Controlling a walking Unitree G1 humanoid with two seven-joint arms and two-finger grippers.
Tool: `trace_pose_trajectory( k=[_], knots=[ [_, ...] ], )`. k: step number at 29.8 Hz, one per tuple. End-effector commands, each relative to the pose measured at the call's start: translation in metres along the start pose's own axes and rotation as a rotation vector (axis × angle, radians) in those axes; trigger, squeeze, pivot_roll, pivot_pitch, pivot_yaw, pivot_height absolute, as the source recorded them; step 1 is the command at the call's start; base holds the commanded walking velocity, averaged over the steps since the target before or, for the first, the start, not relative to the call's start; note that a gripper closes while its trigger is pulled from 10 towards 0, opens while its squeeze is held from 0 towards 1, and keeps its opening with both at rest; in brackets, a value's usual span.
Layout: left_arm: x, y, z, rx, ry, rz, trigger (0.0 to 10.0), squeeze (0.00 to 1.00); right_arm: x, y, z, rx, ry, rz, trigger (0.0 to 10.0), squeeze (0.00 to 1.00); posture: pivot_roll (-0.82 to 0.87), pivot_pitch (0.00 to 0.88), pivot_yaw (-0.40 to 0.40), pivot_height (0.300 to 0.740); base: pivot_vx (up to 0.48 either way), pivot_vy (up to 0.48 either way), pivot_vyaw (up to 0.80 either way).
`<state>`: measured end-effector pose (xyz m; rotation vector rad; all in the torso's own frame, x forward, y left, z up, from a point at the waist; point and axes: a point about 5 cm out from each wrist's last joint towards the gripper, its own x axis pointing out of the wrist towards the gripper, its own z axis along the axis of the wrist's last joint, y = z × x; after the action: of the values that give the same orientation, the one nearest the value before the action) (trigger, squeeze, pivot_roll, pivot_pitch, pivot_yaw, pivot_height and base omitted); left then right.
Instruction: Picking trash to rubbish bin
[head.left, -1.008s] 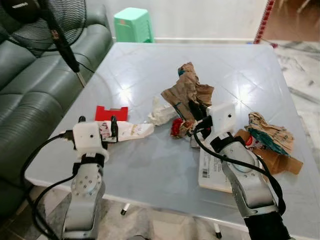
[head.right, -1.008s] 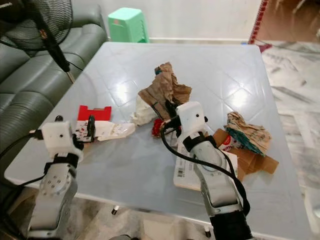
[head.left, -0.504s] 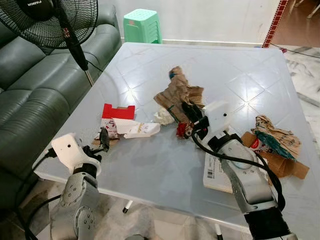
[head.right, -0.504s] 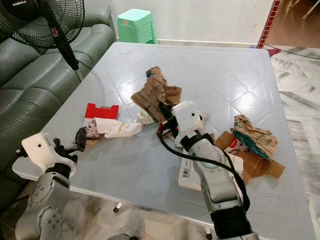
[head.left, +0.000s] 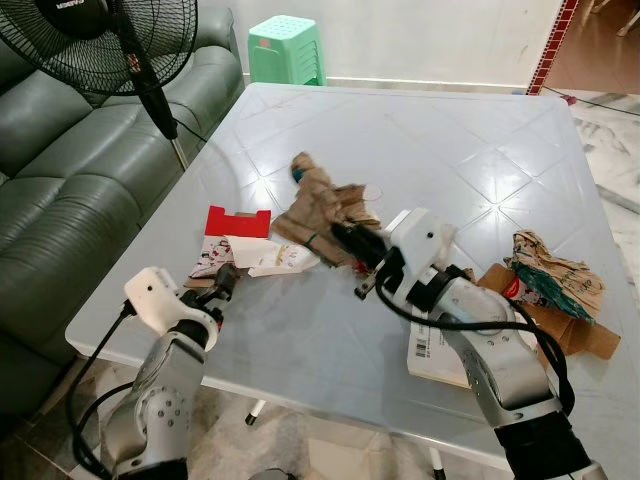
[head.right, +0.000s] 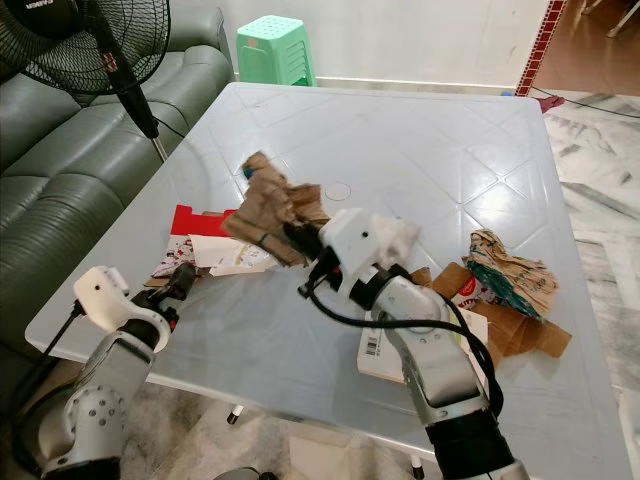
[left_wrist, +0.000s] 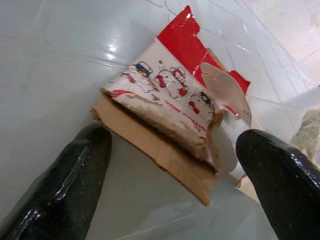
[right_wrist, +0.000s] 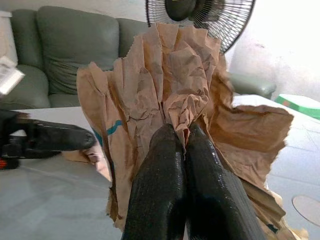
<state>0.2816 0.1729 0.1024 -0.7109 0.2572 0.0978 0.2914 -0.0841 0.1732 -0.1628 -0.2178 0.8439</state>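
Observation:
My right gripper (head.left: 352, 241) is shut on a crumpled brown paper bag (head.left: 318, 203) and holds it up above the middle of the grey table (head.left: 430, 130). In the right wrist view the bag (right_wrist: 170, 75) fans out beyond the closed fingers (right_wrist: 160, 185). A torn red and white cartoon-printed carton (head.left: 238, 240) lies near the table's left edge. My left gripper (head.left: 222, 282) is open just short of it. In the left wrist view the carton (left_wrist: 170, 100) lies between and ahead of the two spread fingers (left_wrist: 75, 180).
Another crumpled brown and teal paper (head.left: 552, 273) lies on flat cardboard (head.left: 565, 328) at the table's right, beside a white labelled packet (head.left: 432, 348). A standing fan (head.left: 110, 40) and a green sofa (head.left: 70, 190) are to the left. A green stool (head.left: 285, 45) stands beyond the table.
The right gripper has carried the brown paper bag leftward. The left gripper has come down to the carton. The camera has also shifted.

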Motion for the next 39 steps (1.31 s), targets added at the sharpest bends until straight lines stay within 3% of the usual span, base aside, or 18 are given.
trace_pose_trajectory(
  k=[1, 10, 11, 18, 39],
  knots=[
    [0.004, 0.002, -0.008, -0.048, 0.047, 0.003, 10.0, 0.0, 0.001, 0.003, 0.006, -0.007, -0.02, 0.024, 0.0, 0.0, -0.01, 0.089, 0.058, 0.74, 0.0, 0.0, 0.0],
    [0.025, -0.002, 0.0, -0.144, 0.031, -0.012, 10.0, 0.0, -0.001, 0.005, 0.008, 0.006, -0.016, 0.031, 0.0, 0.0, -0.02, 0.096, 0.058, 0.74, 0.0, 0.0, 0.0],
    [0.028, 0.0, 0.002, -0.171, 0.021, -0.001, 0.0, 0.0, -0.001, 0.005, 0.008, 0.007, -0.017, 0.032, 0.0, 0.0, -0.02, 0.096, 0.057, 0.74, 0.0, 0.0, 0.0],
    [0.035, 0.007, 0.004, -0.244, 0.016, 0.041, 0.0, 0.0, -0.001, 0.007, 0.009, 0.012, -0.016, 0.033, 0.0, 0.0, -0.02, 0.1, 0.058, 0.74, 0.0, 0.0, 0.0],
    [0.036, 0.015, 0.0, -0.248, 0.022, 0.077, 0.0, 0.0, -0.003, 0.017, 0.007, 0.046, 0.002, 0.114, 0.0, 0.0, -0.02, 0.083, 0.053, 0.74, 0.0, 0.0, 0.0]
  ],
)
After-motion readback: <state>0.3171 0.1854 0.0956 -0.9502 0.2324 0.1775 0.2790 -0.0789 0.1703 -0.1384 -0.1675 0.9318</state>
